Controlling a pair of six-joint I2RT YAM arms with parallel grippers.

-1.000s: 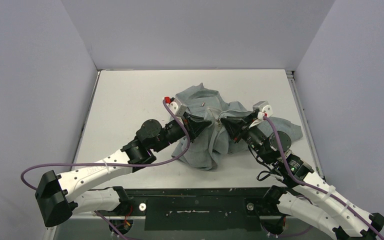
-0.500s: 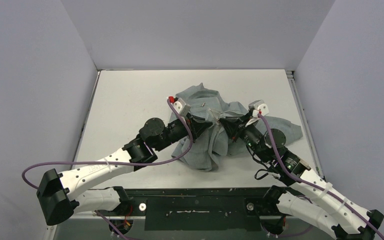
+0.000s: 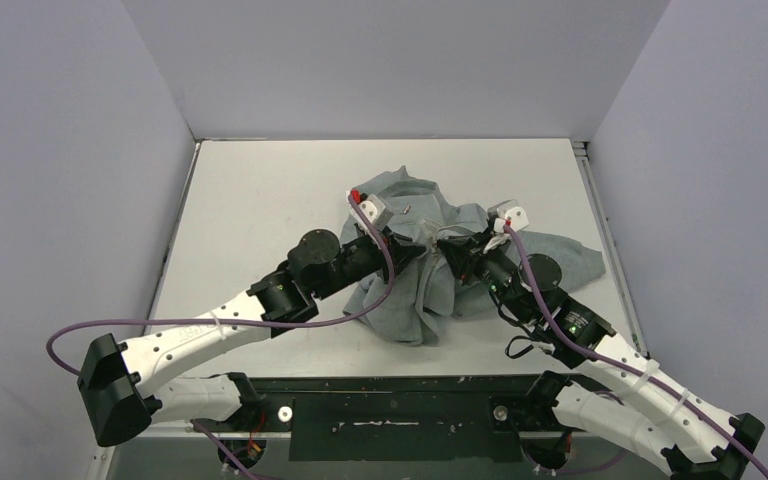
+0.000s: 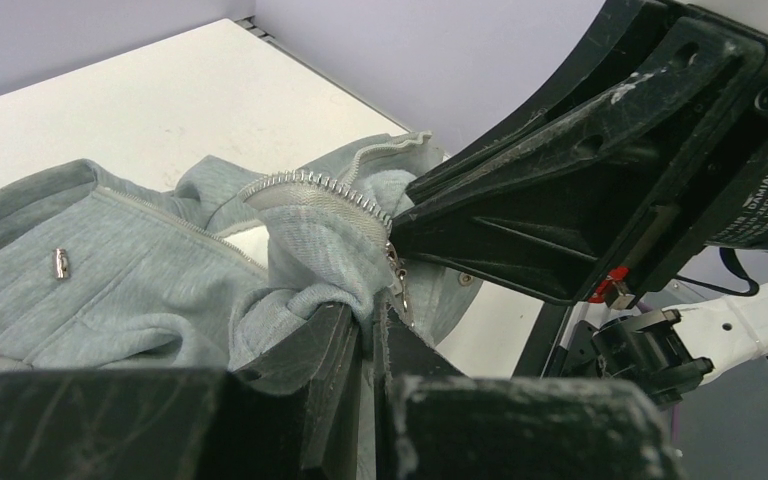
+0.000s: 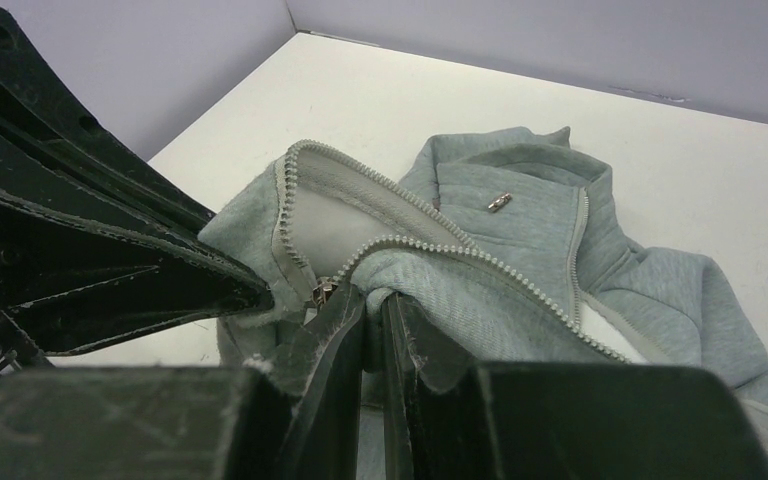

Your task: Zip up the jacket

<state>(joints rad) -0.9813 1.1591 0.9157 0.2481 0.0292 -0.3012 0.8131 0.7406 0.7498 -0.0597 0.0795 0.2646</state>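
The jacket (image 3: 415, 300) lies crumpled mid-surface (image 3: 260, 190), its zip open for most of its run. Both arms meet over it, tips almost touching. The left pincer (image 4: 368, 325) is fully closed, nipping a fold of grey cloth just under the zip edge. The right pincer (image 5: 374, 310) is all but closed on cloth right beside the slider (image 5: 322, 292). Whether it also has the pull tab, I cannot tell.

The step seems to be steadying the zip's lower end so the slider can travel. To do it well:
- Hold one side firmly below the slider and stretch the teeth (image 5: 480, 262) straight. They loop and curl now, and a curled run will probably jam
- Pull along the line of the teeth, never across it
- Grip the tab or slider body rather than the loose fleece, which would likely stretch and slip
- Keep the bunched cloth clear of the slider mouth, where it could snag

A small metal piece (image 5: 499, 201) sits on the chest panel; what it is I cannot say.

For writing, there is only white lettering (image 4: 760, 215) on the right pincer's housing, cut off and too small to read. The jacket shows no label or brand
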